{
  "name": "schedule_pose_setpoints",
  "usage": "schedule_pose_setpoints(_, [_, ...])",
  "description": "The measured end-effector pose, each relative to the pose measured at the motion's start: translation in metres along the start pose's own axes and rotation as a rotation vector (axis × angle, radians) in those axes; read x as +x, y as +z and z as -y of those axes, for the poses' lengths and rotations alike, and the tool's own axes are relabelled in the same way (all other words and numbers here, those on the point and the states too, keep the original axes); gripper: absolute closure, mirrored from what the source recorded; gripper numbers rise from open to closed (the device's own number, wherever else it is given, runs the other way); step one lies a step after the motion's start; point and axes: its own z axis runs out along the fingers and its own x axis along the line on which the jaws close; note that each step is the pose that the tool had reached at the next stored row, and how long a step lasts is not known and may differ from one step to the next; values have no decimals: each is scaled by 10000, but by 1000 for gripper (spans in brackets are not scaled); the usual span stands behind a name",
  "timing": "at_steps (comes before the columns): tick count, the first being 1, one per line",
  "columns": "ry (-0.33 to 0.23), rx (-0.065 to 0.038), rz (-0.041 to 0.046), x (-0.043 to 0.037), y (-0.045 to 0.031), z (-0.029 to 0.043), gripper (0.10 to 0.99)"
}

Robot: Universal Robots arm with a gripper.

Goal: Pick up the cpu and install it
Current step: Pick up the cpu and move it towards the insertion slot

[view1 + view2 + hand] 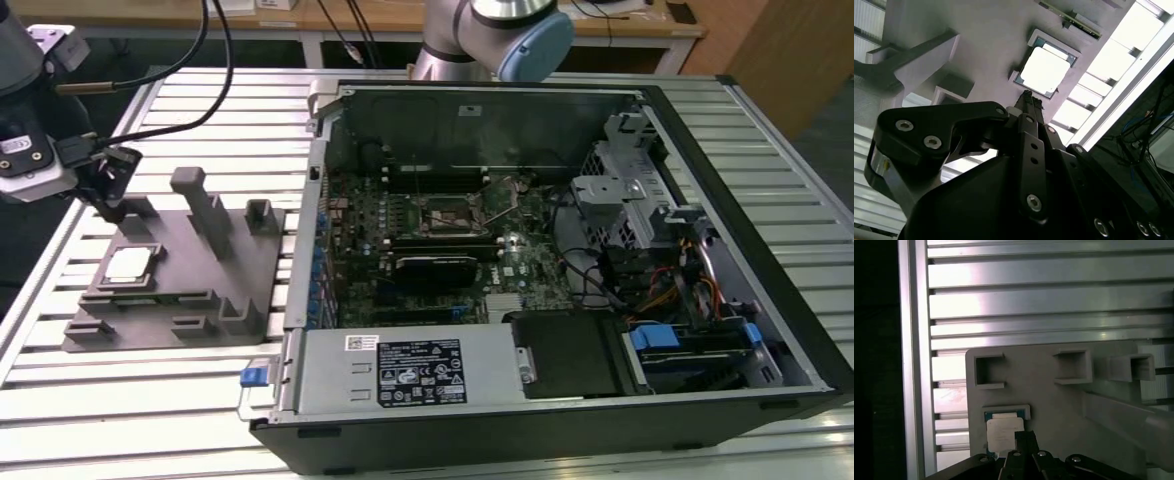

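The cpu point(127, 265) is a small pale silvery square lying flat in a recess of the grey moulded tray point(200, 300) at the exterior view's left. My gripper point(114, 207) hangs just above the tray, a little beyond the cpu's far edge and apart from it. Both wrist views look down past the dark fingertips point(1029, 102) point(1024, 437), which are pressed together with nothing between them; the cpu point(1046, 70) point(1000, 432) lies right by their tip, on the tray point(979, 35) point(1054, 400). The green motherboard's dark square socket point(447, 210) sits inside the open computer case.
The open computer case point(561, 400) takes up the middle and right of the slatted metal table point(134, 410). Upright grey posts point(200, 200) rise from the tray just right of the gripper. Cables point(174, 60) trail from the wrist. The arm's base point(487, 40) stands behind the case.
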Motion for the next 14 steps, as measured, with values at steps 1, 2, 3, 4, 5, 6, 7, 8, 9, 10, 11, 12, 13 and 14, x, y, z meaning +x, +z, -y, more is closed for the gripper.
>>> schedule_pose_setpoints(1, [0,0,0,0,6,6,980])
schedule_pose_setpoints(2, [0,0,-1,0,11,13,980])
schedule_pose_setpoints(3, [0,-1,0,1,19,20,980])
schedule_pose_setpoints(4, [0,0,1,1,25,27,980])
schedule_pose_setpoints(5, [0,-1,1,1,32,33,980])
schedule_pose_setpoints(6, [0,-1,1,1,39,39,980])
schedule_pose_setpoints(7, [0,0,1,2,46,45,980])
schedule_pose_setpoints(8, [0,0,0,2,52,51,980])
schedule_pose_setpoints(9, [0,-2,1,3,60,56,980])
schedule_pose_setpoints(10, [0,-1,1,3,66,61,980])
schedule_pose_setpoints(11, [0,0,0,3,71,66,980])
schedule_pose_setpoints(12, [0,0,0,3,76,72,980])
schedule_pose_setpoints(13, [0,0,0,3,82,78,980])
schedule_pose_setpoints(14, [0,-1,0,2,88,84,980])
